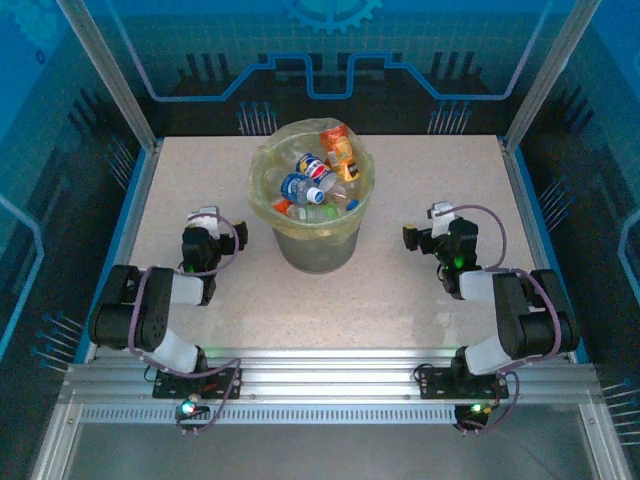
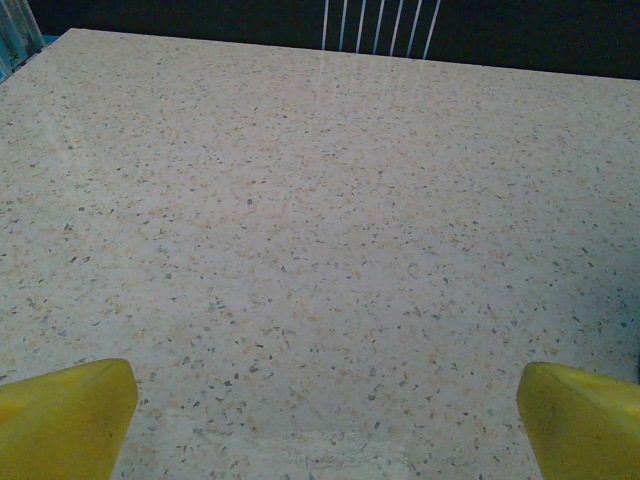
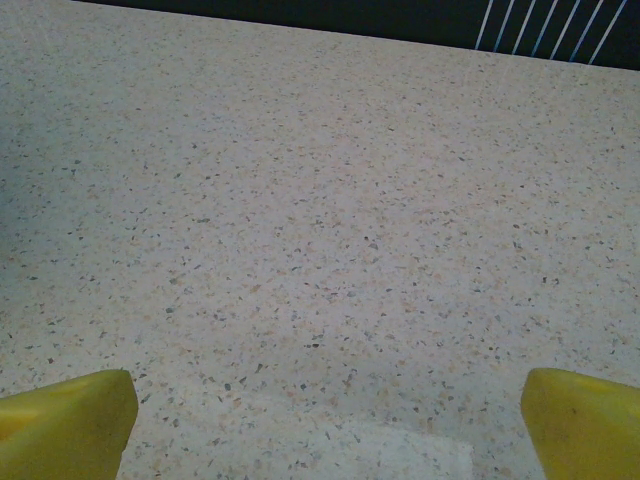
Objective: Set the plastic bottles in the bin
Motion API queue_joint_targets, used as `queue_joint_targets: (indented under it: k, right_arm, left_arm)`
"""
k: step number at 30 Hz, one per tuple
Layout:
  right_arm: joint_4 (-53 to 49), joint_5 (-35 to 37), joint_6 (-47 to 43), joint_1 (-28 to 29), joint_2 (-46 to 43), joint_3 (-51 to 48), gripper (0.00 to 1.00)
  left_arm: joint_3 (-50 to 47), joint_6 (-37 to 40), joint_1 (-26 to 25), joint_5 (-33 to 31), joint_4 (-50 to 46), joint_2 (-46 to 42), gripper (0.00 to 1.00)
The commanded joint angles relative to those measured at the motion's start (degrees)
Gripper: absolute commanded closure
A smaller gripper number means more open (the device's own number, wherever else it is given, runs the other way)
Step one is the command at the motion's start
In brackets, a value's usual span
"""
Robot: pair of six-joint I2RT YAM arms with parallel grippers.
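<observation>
The bin (image 1: 262, 178), a round translucent yellow-green bucket with a bag liner, stands at the middle back of the table. Several plastic bottles (image 1: 312, 175) lie piled inside it, with blue-red, orange and white labels. My left gripper (image 1: 204, 222) hovers above the table to the left of the bin, open and empty. In the left wrist view its yellow fingertips (image 2: 70, 415) stand far apart over bare speckled table. My right gripper (image 1: 432, 222) sits to the right of the bin, also open and empty. The right wrist view has its yellow fingertips (image 3: 72, 420) wide apart above bare tabletop.
The speckled beige table (image 1: 400, 300) is ringed by blue walls and aluminium posts (image 1: 110, 70). A metal rail (image 1: 320, 385) carries both arm bases along the near edge.
</observation>
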Motion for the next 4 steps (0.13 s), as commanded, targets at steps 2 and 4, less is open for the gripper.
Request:
queue_joint_targets:
  k: [2,4]
  right_arm:
    - [0.0,0.4,0.6,-0.2,0.5,0.8,0.0]
    - [0.0,0.4,0.5,-0.3,0.5,0.8,0.0]
  left_arm:
    - [1.0,-0.1,0.2,1.5,0.1,0.2,0.01]
    - [1.0,-0.2,0.2,1.5,0.1,0.2,0.01]
